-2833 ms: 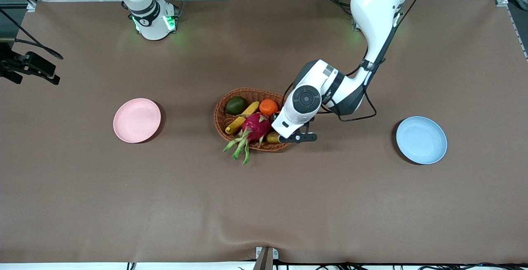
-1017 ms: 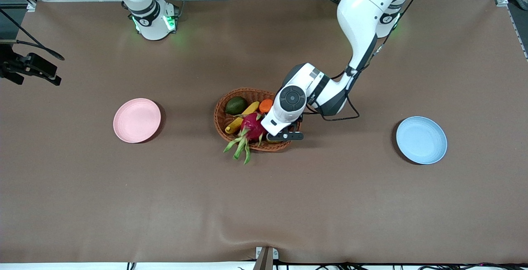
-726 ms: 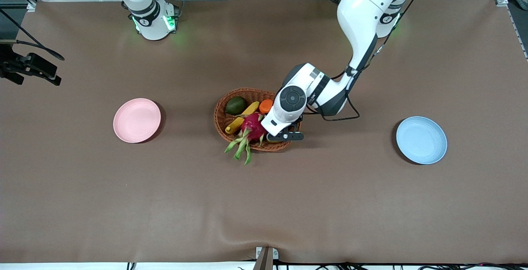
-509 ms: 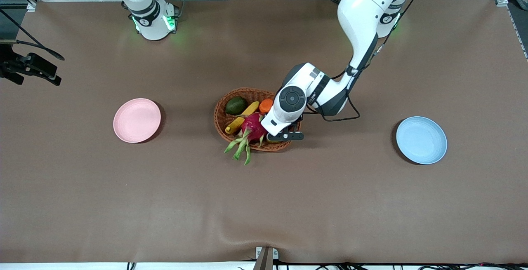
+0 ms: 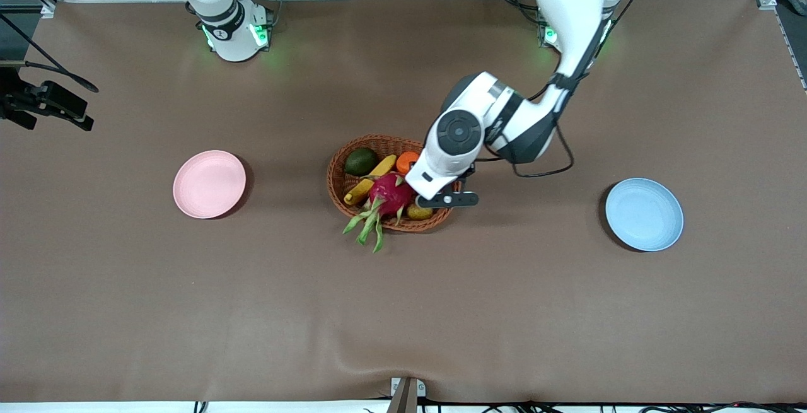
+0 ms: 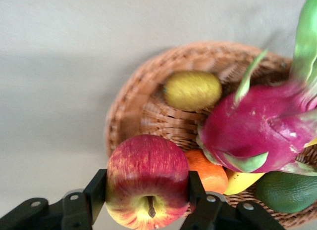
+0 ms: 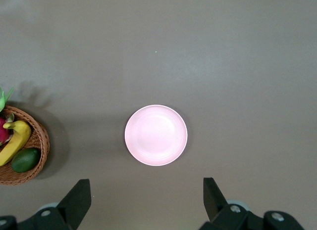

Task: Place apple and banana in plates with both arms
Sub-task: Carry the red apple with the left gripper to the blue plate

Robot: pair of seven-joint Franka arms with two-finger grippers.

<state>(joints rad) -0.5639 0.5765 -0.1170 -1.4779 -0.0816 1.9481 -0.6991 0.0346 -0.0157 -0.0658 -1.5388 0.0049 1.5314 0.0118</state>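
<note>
- Apple (image 6: 147, 179) is clamped between the fingers of my left gripper (image 6: 147, 190), lifted just above the wicker basket (image 5: 340, 187), over the rim toward the left arm's end of the table.
- Banana (image 5: 371, 178) lies in that basket beside the dragon fruit (image 5: 391, 192), untouched.
- Pink plate (image 5: 209, 183) and blue plate (image 5: 644, 214) sit well apart from the basket, both bare.
- My right gripper (image 7: 146, 200) waits high over the pink plate, fingers spread and holding nothing.
- Judged progress: one fruit picked, none placed.

A wicker basket (image 5: 338, 186) sits mid-frame on the brown desk (image 5: 403, 312). It holds a dragon fruit (image 5: 389, 192), avocado (image 5: 360, 161), orange (image 5: 406, 161) and a small yellow-brown fruit (image 5: 419, 212).
</note>
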